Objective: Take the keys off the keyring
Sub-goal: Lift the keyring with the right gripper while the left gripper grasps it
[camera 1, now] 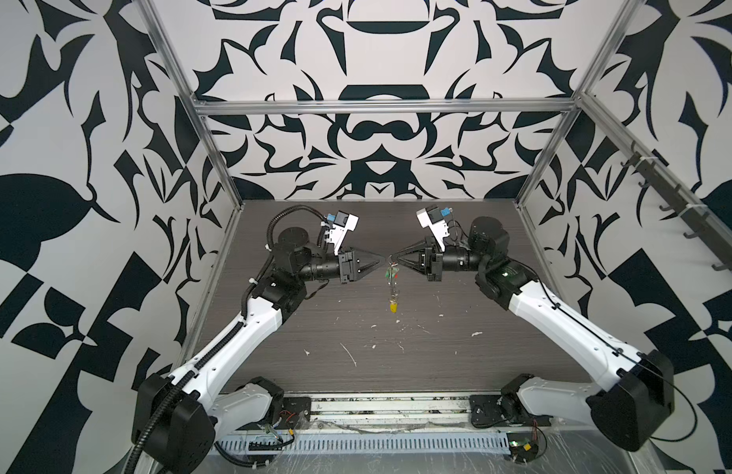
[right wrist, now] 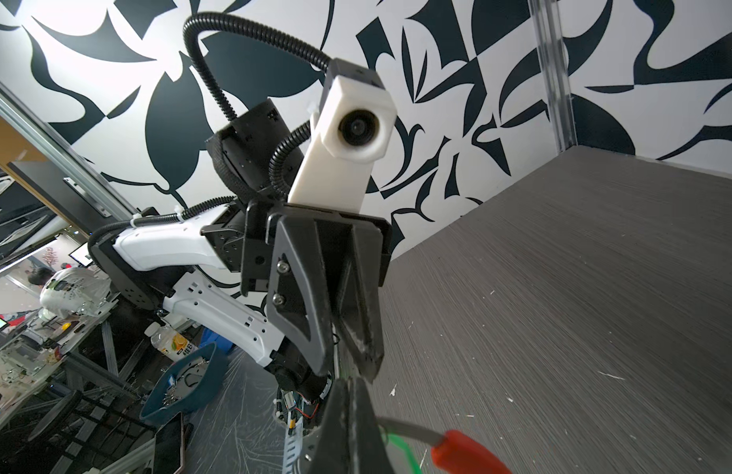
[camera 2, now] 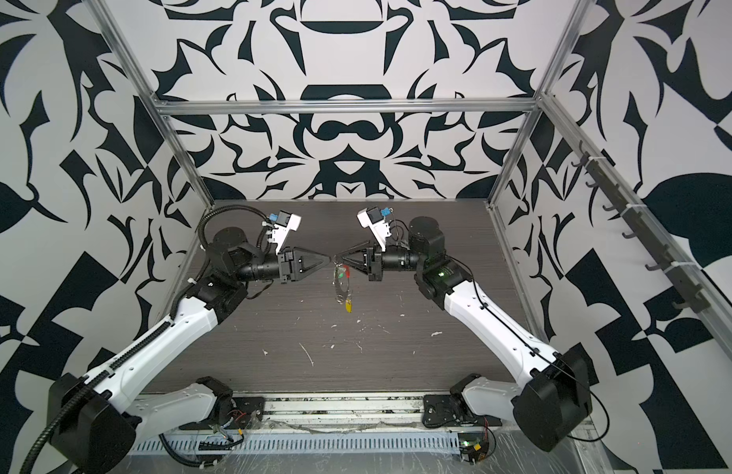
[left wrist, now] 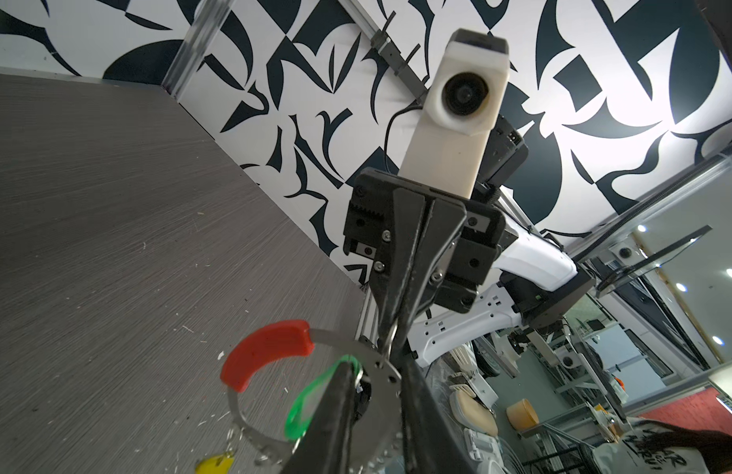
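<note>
Silvery flat perforated keyring (left wrist: pixel 376 371), curved red sleeve (left wrist: pixel 266 353)

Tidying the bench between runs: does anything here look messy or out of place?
White flecks and a long pale scrape litter the dark grey wood-grain tabletop, mostly toward the front; they look like debris, not task parts. The flat silvery perforated keyring hangs pinched in the right claw.

Both top views sit high above the near edge and look steeply down on the whole bench (camera 1: pixel 315 349), both arms and the patterned walls. Each wrist camera rides close behind its own claw and faces the opposite arm's camera from very near. All four views share the keyring (camera 1: pixel 392 275), where the left claw (camera 1: pixel 385 258) and right claw (camera 1: pixel 394 259) meet.
</note>
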Robot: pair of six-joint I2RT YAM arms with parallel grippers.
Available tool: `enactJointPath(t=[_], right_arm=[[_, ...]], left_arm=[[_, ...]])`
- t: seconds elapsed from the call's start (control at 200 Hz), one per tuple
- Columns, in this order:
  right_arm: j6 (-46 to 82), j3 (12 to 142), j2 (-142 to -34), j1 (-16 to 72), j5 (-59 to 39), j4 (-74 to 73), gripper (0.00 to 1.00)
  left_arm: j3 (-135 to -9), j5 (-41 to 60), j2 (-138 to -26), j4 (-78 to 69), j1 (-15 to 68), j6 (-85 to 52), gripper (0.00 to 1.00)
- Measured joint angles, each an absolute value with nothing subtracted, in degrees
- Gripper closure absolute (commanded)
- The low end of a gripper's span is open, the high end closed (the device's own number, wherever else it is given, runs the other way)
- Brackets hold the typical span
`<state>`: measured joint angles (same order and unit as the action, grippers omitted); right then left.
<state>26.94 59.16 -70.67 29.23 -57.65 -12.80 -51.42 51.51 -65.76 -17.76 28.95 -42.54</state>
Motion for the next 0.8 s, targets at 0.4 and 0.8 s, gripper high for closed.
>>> enactJointPath(t=[0.4,0.8], right_arm=[[31.2,59.1,-70.8,29.2,-57.8,-17.3,1.0],[32.0,59.1,-71.0,29.2,-58.2,-17.8,1.0]], left_arm=[[-51.4,52.1,-66.1,-19.5,30.1,-43.0,0.8],[-52.2,50.5,-66.0,-19.2,30.2,-42.3,0.72]])
